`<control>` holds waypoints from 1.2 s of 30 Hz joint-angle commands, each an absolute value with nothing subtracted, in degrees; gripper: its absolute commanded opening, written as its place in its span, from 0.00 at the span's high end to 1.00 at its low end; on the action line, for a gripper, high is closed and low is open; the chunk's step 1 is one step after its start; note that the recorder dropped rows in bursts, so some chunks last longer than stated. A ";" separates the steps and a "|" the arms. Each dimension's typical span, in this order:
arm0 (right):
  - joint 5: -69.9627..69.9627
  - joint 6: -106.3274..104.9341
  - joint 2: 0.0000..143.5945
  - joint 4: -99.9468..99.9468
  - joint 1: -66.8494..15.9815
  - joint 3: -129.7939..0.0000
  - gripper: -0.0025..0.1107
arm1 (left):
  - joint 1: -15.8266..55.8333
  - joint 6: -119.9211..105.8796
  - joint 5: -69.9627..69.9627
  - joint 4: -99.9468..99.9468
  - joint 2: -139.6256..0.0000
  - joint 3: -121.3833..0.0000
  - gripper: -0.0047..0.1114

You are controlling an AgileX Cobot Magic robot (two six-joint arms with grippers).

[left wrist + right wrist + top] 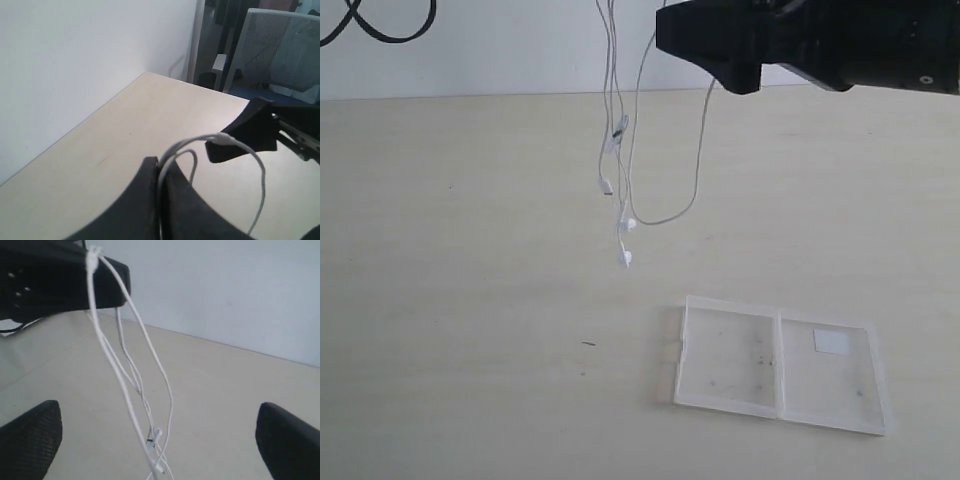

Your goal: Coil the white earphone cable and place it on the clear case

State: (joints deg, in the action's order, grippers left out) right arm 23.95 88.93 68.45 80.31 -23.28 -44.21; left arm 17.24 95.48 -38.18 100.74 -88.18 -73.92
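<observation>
The white earphone cable (613, 100) hangs in several long strands above the table, with its earbuds (626, 226) dangling lowest, clear of the surface. My left gripper (161, 169) is shut on the cable (220, 137) where its loops bunch up; it lies above the top edge of the exterior view. My right gripper (160, 435) is open, with its fingers (30, 440) wide apart either side of the hanging strands (130, 405), not touching them. The clear case (730, 360) lies open and flat at the front right, sticker (832, 342) on its right panel, with nothing on it.
The pale table (470, 300) meets a white wall at the back. The right arm's black body (820, 40) fills the upper right of the exterior view. A thick black robot cable (380, 35) loops at the top left. A mesh chair (285, 50) stands beyond the table's end.
</observation>
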 commanded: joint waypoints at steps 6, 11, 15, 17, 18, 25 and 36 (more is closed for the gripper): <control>37.84 99.20 66.85 93.40 -23.31 -44.40 0.08 | 17.43 96.66 -35.69 99.71 -87.72 -74.21 0.96; 37.25 100.89 67.22 98.91 -23.31 -44.40 0.08 | 17.43 98.80 -34.00 99.09 -87.60 -74.44 0.96; 36.23 103.63 67.66 99.95 -23.31 -44.40 0.08 | 17.43 99.20 -33.50 99.21 -87.60 -74.58 0.96; 35.59 103.16 68.22 99.95 -23.31 -44.40 0.08 | 18.60 99.23 -31.69 99.58 -87.60 -74.58 0.96; 34.10 103.16 68.72 99.95 -23.31 -44.40 0.09 | 19.67 99.23 -30.25 99.95 -87.60 -74.58 0.96; 27.88 92.91 74.11 91.98 -23.31 -44.40 0.13 | 21.73 99.65 -26.47 99.95 -87.60 -74.58 0.96; 33.07 57.97 84.10 63.08 -23.31 -44.40 0.12 | 21.73 101.59 -25.94 99.95 -87.60 -74.58 0.96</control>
State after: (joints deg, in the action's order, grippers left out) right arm 31.89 65.09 82.61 69.30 -23.28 -44.21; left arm 21.48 100.91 -26.87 100.39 -88.05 -74.05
